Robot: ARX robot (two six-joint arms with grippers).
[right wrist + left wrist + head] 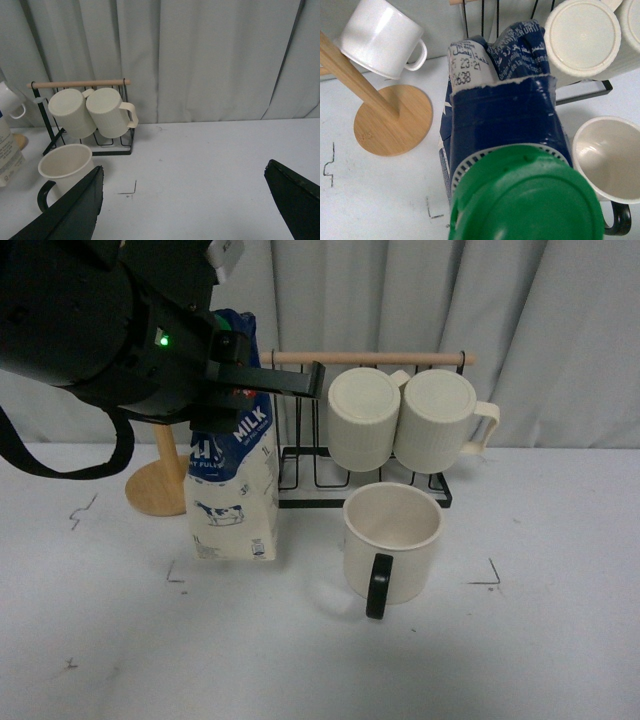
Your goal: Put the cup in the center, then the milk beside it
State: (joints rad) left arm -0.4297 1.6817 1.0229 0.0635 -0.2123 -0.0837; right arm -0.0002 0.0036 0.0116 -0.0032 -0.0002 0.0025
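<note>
We read the left claw (pixel 262 378) as clamped on the top of the milk (pixel 232 502), which stands upright, long axis vertical, just left of the cup (pixel 392 540) with a gap between. The cup sits mid-way across the bench (pixel 560 660). The right claw (pixel 184 172) is spread open, farther off.

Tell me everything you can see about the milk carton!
The milk carton is tall, blue on top and white below. It looks like cardboard, with "MILK" lettering, a little cow drawing and a round green cap. It seems to stand upright on the white table, left of the black-handled cup and not touching it. In the front view the left arm's black fingers hide its top; they squeeze it.
</note>
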